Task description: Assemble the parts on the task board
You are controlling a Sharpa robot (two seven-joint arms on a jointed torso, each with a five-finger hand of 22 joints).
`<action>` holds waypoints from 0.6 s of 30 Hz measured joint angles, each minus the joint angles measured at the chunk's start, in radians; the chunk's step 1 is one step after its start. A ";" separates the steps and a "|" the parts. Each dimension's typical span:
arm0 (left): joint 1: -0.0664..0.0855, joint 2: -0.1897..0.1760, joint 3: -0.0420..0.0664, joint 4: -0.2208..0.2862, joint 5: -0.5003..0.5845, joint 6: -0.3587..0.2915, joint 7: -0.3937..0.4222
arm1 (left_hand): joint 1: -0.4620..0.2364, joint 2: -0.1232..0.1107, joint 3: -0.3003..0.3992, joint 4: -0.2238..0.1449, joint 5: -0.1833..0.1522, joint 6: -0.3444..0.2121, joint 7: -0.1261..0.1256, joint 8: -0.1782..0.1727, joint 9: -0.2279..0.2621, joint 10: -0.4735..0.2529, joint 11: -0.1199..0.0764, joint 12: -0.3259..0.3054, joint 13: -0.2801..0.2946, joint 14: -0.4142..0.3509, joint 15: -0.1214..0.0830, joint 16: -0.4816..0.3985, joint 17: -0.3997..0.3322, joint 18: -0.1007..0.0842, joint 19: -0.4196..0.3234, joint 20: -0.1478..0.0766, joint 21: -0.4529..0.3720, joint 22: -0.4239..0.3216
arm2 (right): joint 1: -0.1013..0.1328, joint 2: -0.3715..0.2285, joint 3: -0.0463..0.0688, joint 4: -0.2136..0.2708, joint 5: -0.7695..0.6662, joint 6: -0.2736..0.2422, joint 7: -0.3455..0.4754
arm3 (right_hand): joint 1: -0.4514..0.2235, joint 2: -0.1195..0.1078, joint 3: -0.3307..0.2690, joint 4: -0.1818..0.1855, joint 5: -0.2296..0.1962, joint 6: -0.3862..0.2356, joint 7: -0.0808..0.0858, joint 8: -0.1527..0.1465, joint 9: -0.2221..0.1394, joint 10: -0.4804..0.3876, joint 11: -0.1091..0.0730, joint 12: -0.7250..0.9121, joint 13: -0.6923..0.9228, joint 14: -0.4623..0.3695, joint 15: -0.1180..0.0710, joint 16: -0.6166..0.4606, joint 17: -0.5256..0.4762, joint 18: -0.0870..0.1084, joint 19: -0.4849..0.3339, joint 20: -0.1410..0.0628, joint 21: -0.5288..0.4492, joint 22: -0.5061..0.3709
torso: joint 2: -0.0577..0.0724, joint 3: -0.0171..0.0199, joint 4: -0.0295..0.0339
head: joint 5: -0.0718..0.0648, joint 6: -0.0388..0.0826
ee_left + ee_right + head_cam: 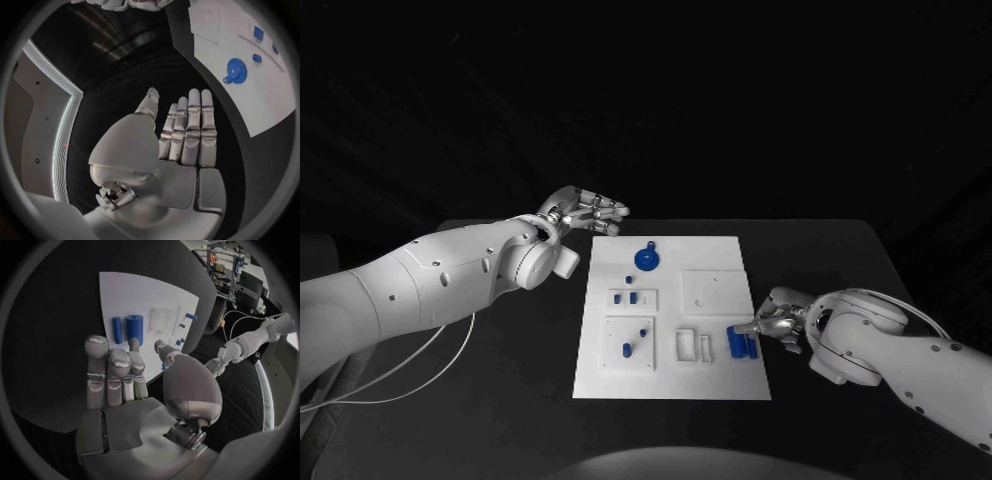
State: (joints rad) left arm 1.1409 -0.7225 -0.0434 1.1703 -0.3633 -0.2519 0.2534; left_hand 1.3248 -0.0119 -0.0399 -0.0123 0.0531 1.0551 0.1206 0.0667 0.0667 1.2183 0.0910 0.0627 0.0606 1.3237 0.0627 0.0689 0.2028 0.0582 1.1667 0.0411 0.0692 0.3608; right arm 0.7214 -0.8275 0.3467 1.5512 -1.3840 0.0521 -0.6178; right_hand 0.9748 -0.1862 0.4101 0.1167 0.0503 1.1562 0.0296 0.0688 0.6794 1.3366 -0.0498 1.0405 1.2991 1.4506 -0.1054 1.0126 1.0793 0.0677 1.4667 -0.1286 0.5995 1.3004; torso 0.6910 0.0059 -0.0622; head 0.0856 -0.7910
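Note:
The white task board [711,375] lies in the middle of the black table. At its right edge lie a thick blue cylinder [749,343] and a thinner one [733,343]. My right hand [776,322] hovers just beside them, fingers apart and holding nothing. In the right wrist view one fingertip [134,345] reaches close to the thick cylinder [134,328], with the thin cylinder [117,330] beside it. A round blue part [646,260] sits at the board's far side. My left hand [589,212] is off the board's far left corner, fingers straight and empty [185,131].
Small blue parts [629,296] stand in a white block at the board's left, and others [632,347] in the block nearer me. Two white frames [695,345] lie by the cylinders. A cable [430,365] hangs under the left arm. Bare black table surrounds the board.

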 measured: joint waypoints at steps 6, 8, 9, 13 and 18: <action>-0.001 0.000 -0.001 0.003 0.000 0.000 0.006 | 0.000 0.000 -0.030 0.016 0.000 -0.003 -0.003 0.000 0.000 -0.006 0.006 0.000 0.000 0.000 0.000 0.000 0.002 0.000 0.001 0.001 0.000 -0.022 | 0.000 0.014 0.000 -0.015 -0.037 0.006 -0.029 | -0.014 -0.014 -0.004 0.023 0.000 -0.041 0.011 -0.005 -0.020 -0.007 0.007 -0.012 0.000 0.000 0.000 0.000 0.006 0.000 0.000 0.000 0.000 0.001 | 0.001 -0.0006 -0.0005 | -0.002 0.000; -0.001 0.000 -0.001 0.004 0.000 0.000 0.007 | 0.000 0.000 -0.033 0.019 0.000 -0.003 -0.003 0.000 0.000 -0.006 0.005 0.000 0.000 0.000 0.000 0.000 0.003 0.000 0.004 0.004 0.000 -0.031 | 0.000 0.020 -0.001 -0.019 -0.046 0.006 -0.035 | -0.015 -0.015 -0.009 0.033 0.000 -0.076 0.022 -0.005 -0.046 -0.010 0.015 -0.017 0.000 0.002 0.002 0.000 0.008 0.000 0.000 0.000 0.000 0.001 | 0.001 -0.0006 -0.0005 | -0.003 0.000; -0.001 0.000 -0.001 0.004 0.000 0.000 0.008 | 0.004 0.004 -0.034 0.020 0.000 -0.003 -0.003 0.000 0.000 -0.006 0.005 0.000 0.000 0.000 0.000 0.000 0.003 0.000 0.004 0.004 0.000 -0.033 | 0.000 0.023 -0.002 -0.023 -0.051 0.006 -0.038 | -0.013 -0.017 -0.013 0.037 0.000 -0.086 0.028 -0.005 -0.062 -0.009 0.016 -0.019 0.000 0.005 0.005 0.000 0.010 0.000 0.000 0.000 0.000 0.002 | 0.002 -0.0007 -0.0005 | -0.003 0.000; -0.001 0.000 -0.001 0.004 0.001 0.001 0.009 | 0.004 0.004 -0.034 0.020 0.000 -0.003 -0.003 0.000 0.000 -0.006 0.005 0.000 0.000 0.000 0.000 0.000 0.003 0.000 0.004 0.004 0.000 -0.041 | 0.000 0.037 -0.009 -0.034 -0.065 0.006 -0.048 | -0.008 -0.030 -0.025 0.054 0.000 -0.113 0.038 -0.005 -0.129 -0.014 0.021 -0.024 0.000 0.002 0.009 0.000 0.016 0.000 0.000 0.010 0.000 0.004 | 0.002 0.0000 -0.0002 | -0.003 -0.001; -0.001 0.001 -0.002 0.004 0.001 0.002 0.010 | 0.004 0.004 -0.037 0.023 0.000 -0.003 -0.003 0.000 0.000 -0.009 0.009 0.000 0.000 0.000 0.000 0.000 0.003 0.000 0.004 0.004 0.000 -0.045 | 0.002 0.056 -0.023 -0.044 -0.076 0.006 -0.052 | -0.005 -0.034 -0.030 0.060 0.000 -0.111 0.040 -0.002 -0.202 -0.011 0.025 -0.024 0.004 0.005 0.012 0.000 0.026 0.000 0.000 0.011 0.000 0.008 | 0.003 0.0003 -0.0002 | -0.002 -0.003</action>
State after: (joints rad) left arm 1.1400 -0.7216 -0.0451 1.1745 -0.3622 -0.2500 0.2631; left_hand 1.3290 -0.0077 -0.0765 0.0107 0.0531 1.0520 0.1177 0.0667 0.0668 1.2094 0.0999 0.0627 0.0606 1.3237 0.0627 0.0689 0.2060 0.0583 1.1705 0.0449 0.0692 0.3159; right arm 0.7239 -0.7714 0.3233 1.5074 -1.4597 0.0581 -0.6703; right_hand 0.9700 -0.2199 0.3797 0.1767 0.0504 1.0454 0.0692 0.0672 0.4779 1.3258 -0.0248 1.0164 1.3027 1.4560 -0.0930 1.0126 1.1056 0.0679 1.4668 -0.1176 0.5996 1.3082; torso 0.6938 0.0062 -0.0624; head 0.0839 -0.7943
